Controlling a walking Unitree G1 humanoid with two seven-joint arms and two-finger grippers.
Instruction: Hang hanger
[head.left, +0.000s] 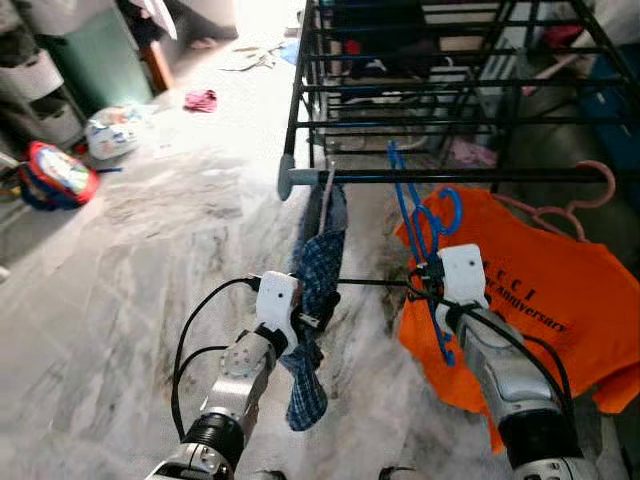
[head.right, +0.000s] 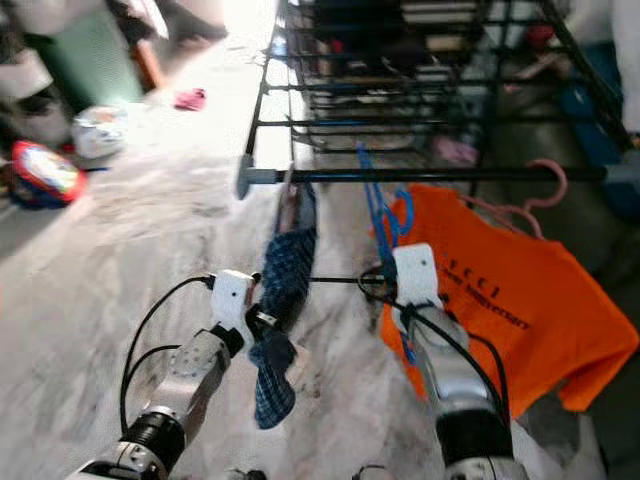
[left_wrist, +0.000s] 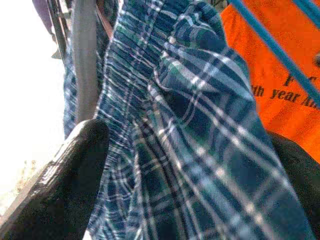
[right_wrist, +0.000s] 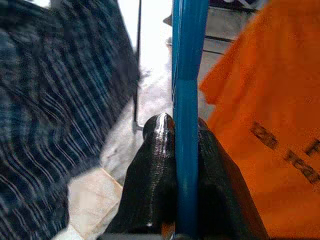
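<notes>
A blue plastic hanger (head.left: 415, 215) stands upright just below the drying rack's front rail (head.left: 500, 176), its hook beside the rail. My right gripper (head.left: 428, 280) is shut on its lower bar, and the blue hanger (right_wrist: 186, 100) runs between the closed fingers. To its right an orange T-shirt (head.left: 540, 290) hangs from a pink hanger (head.left: 590, 195) on the same rail. A blue plaid cloth (head.left: 320, 260) hangs from the rail's left end. My left gripper (head.left: 303, 330) stands open with the plaid cloth (left_wrist: 200, 125) bunched between its spread fingers (left_wrist: 65, 185).
The black wire drying rack (head.left: 450, 60) stretches away behind the rail. On the marble floor to the left lie a red and blue bag (head.left: 55, 175), a white bag (head.left: 115, 130) and a pink rag (head.left: 200, 100). A green bin (head.left: 95, 55) stands far left.
</notes>
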